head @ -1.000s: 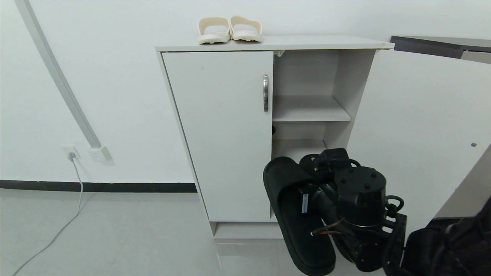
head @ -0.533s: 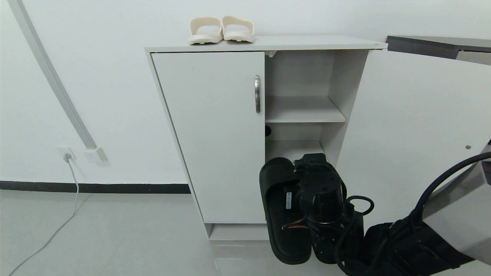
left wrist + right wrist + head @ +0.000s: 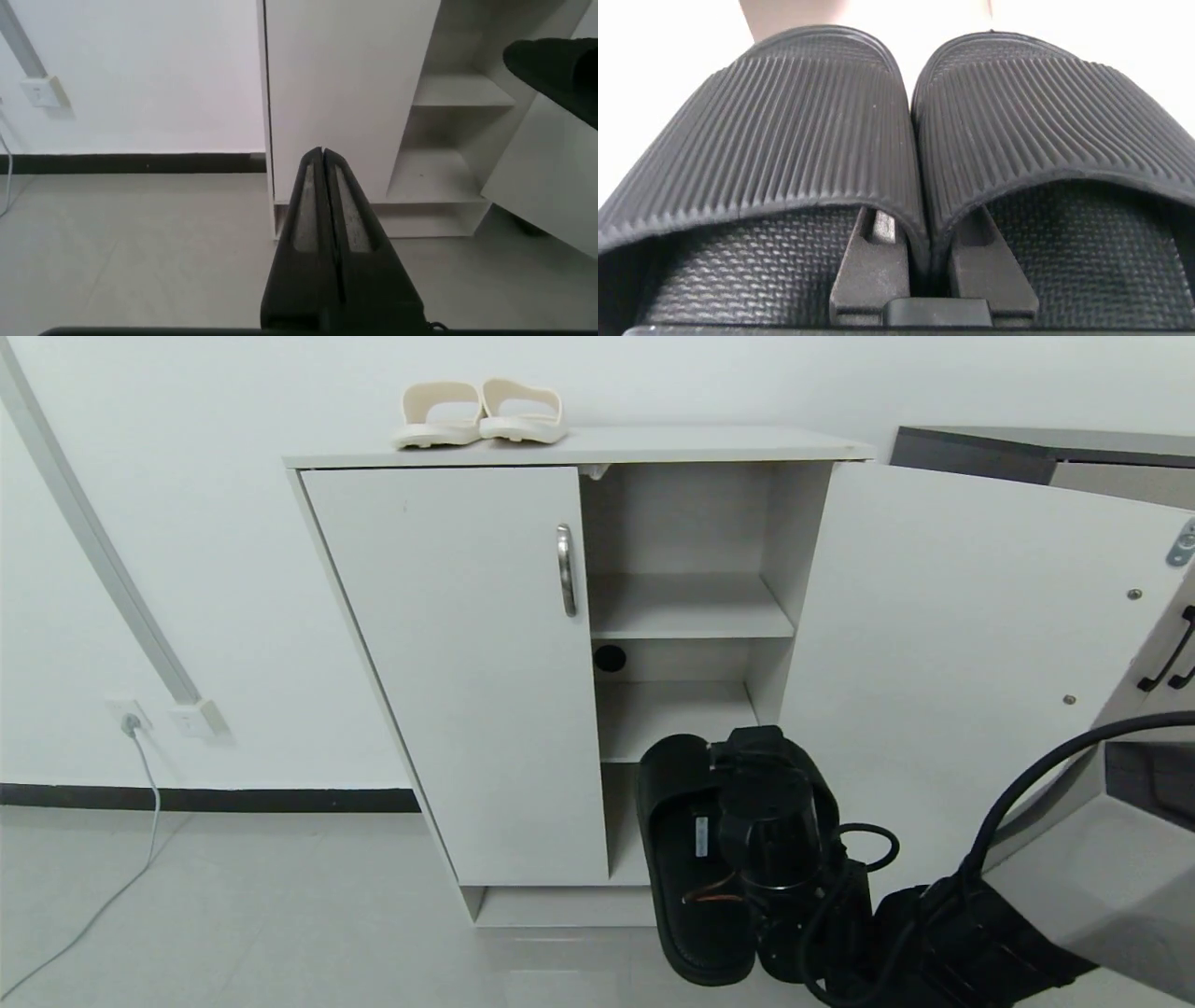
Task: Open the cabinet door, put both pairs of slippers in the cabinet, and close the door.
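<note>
Jaws of your R gripper (image 3: 923, 245) sit low before the cabinet (image 3: 579, 446), R door (image 3: 934, 663) open, pinching the black slippers (image 3: 689, 868) by their touching inner strap walls (prob light, bendy foam, so straps = best hold), cream pair (image 3: 481, 413) sits on top; L gripper (image 3: 322, 163) pressed together, empty.

Ribbed black slippers (image 3: 813, 131); cream slippers (image 3: 481, 413); white cabinet (image 3: 448, 663); silver handle (image 3: 566, 571); grey floor (image 3: 233, 915); black skirting (image 3: 205, 798).
</note>
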Tool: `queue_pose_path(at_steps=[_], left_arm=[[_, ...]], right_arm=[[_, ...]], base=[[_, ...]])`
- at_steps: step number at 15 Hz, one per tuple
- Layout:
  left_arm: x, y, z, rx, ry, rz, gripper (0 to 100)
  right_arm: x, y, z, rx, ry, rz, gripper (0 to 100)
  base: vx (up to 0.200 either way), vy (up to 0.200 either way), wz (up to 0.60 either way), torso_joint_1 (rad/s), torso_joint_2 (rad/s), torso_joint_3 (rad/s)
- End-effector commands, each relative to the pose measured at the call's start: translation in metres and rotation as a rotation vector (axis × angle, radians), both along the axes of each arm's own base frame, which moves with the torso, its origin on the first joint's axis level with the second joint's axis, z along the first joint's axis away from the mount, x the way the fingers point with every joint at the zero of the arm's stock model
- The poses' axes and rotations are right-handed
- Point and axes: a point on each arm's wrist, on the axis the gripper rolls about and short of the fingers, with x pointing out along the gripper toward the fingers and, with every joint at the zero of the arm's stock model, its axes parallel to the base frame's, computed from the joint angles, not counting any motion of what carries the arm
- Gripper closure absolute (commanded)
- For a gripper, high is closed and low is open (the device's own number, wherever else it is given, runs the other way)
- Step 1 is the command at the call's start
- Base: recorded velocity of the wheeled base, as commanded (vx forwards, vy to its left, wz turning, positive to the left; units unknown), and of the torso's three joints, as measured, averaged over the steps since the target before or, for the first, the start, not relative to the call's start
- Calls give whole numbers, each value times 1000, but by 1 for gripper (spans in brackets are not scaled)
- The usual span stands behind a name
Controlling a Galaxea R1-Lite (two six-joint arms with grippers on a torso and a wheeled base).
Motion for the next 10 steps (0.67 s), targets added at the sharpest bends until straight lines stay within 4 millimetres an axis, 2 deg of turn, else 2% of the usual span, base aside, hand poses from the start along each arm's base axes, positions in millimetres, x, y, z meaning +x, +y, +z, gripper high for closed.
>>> queue_pose_path(at_steps=[1, 6, 10], left_arm=[[0, 0, 0, -1, 2, 1, 100], [0, 0, 0, -1, 2, 4, 100], [0, 0, 0, -1, 2, 3, 100]], right_arm=[[2, 3, -10, -6, 8, 7, 100], [10, 14, -43, 21, 17, 110, 100], [11, 14, -49, 16, 28, 121, 100]], base=[[0, 0, 0, 0, 0, 0], [0, 0, 0, 0, 0, 0], [0, 0, 0, 0, 0, 0]])
